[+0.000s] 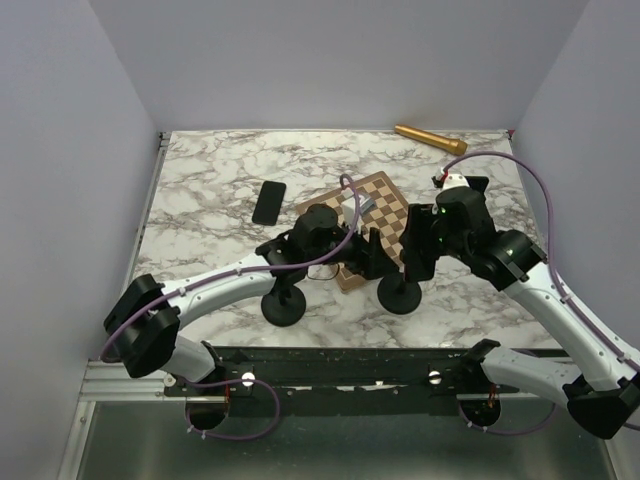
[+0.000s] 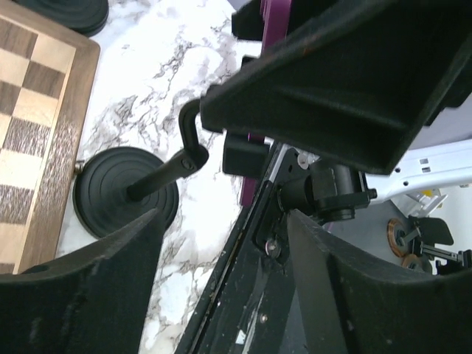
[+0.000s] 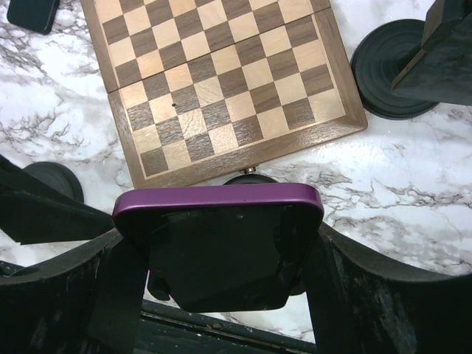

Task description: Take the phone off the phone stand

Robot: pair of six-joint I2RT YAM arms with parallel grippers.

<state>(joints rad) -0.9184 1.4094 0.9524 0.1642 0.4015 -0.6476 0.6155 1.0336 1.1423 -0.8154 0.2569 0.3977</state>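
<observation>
The phone (image 3: pixel 218 200) has a purple edge and a dark face. It sits in the dark cradle of the phone stand (image 3: pixel 221 291). My right gripper (image 3: pixel 219 243) is shut on the phone, one finger on each side edge. The left wrist view shows this stand's round black base (image 2: pixel 125 193) and bent rod beside the chessboard's corner. My left gripper (image 2: pixel 221 221) is open and empty next to the stand. In the top view both grippers, left (image 1: pixel 362 257) and right (image 1: pixel 415 258), meet at the chessboard's near edge and hide the phone.
A wooden chessboard (image 1: pixel 378 205) lies mid-table. One other black stand stands (image 1: pixel 284 305) (image 1: pixel 400 295) near the front left, another farther back at the right. A second black phone (image 1: pixel 268 202) lies flat at the left. A gold cylinder (image 1: pixel 430 138) lies at the back. Grey walls enclose the table.
</observation>
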